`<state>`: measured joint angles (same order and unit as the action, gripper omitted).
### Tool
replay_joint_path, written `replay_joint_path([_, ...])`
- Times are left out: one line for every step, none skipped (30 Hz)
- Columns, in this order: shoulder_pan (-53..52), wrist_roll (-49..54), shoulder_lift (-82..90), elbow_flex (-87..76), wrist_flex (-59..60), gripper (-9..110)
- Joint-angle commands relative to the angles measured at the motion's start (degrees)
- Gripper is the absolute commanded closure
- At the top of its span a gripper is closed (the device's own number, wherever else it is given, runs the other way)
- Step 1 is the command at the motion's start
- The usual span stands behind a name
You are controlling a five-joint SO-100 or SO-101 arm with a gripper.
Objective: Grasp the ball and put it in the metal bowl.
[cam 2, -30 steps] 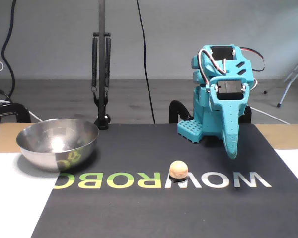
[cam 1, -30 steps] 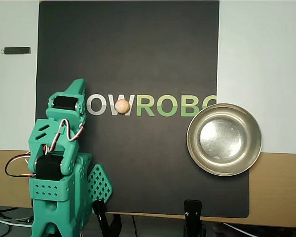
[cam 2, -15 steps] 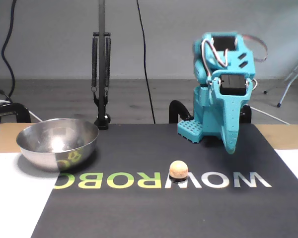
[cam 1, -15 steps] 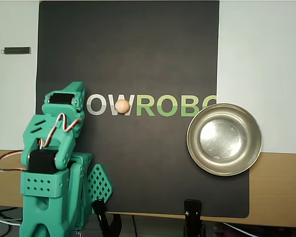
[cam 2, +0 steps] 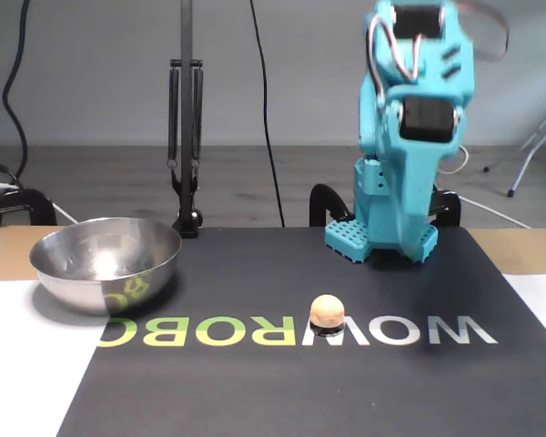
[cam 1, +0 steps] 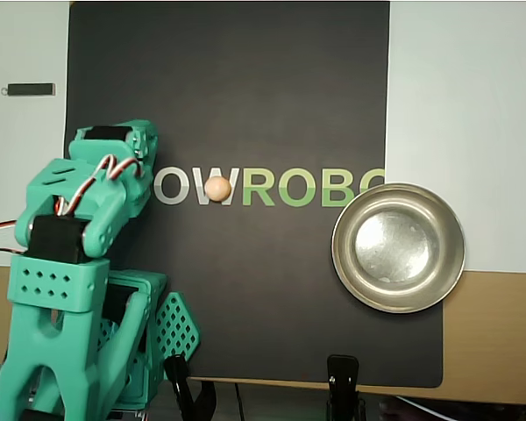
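Right now your ball (cam 1: 216, 188) sits on the mat (cam 1: 245, 88) lettering, well apart from the metal bowl (cam 1: 398, 247) (empty, at the mat's edge). Your arm (cam 2: 409, 137) is reared up near its base, so I cannot tell the gripper's opening.

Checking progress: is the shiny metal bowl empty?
Empty. The shiny metal bowl shows bare metal inside; the small peach ball sits on the black mat.

black printed mat (cam 1: 245, 88) | small dark bar (cam 1: 31, 89) on white surface | clamp (cam 1: 344, 386)
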<state>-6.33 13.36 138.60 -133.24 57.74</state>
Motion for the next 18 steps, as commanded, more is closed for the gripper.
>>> replay_joint_path([-0.53, 5.27, -4.39, 9.93, 6.59, 101])
replay_joint_path([-0.97, 7.47, -5.89, 12.13, 9.40, 101])
replay_joint_path([-1.23, 9.76, -7.38, 14.33, 11.95, 101])
replay_joint_path([-1.32, 12.04, -8.79, 16.61, 14.33, 101])
replay_joint_path([-1.41, 14.33, -10.20, 18.72, 16.61, 101])
replay_joint_path([-1.93, 16.61, -11.51, 20.65, 18.81, 101])
replay_joint_path([-2.55, 18.81, -12.92, 22.59, 20.83, 101])
replay_joint_path([-3.16, 20.92, -14.33, 24.43, 22.68, 101])
replay_joint_path([-3.52, 23.12, -15.73, 26.28, 24.26, 101])
replay_joint_path([-4.04, 25.14, -17.14, 28.04, 25.93, 101])
replay_joint_path([-4.66, 27.25, -18.46, 29.62, 27.33, 101])
replay_joint_path([-5.27, 29.36, -19.78, 31.03, 28.65, 101])
replay_joint_path([-5.80, 31.38, -20.92, 32.34, 29.79, 101])
replay_joint_path([-6.50, 33.49, -21.97, 33.57, 30.85, 101])
replay_joint_path([-7.21, 35.51, -22.85, 34.45, 31.73, 101])
replay_joint_path([-7.82, 37.53, -23.73, 35.07, 32.34, 101])
replay_joint_path([-8.44, 39.64, -24.43, 35.42, 32.78, 101])
replay_joint_path([-9.05, 41.75, -25.05, 35.60, 33.05, 101])
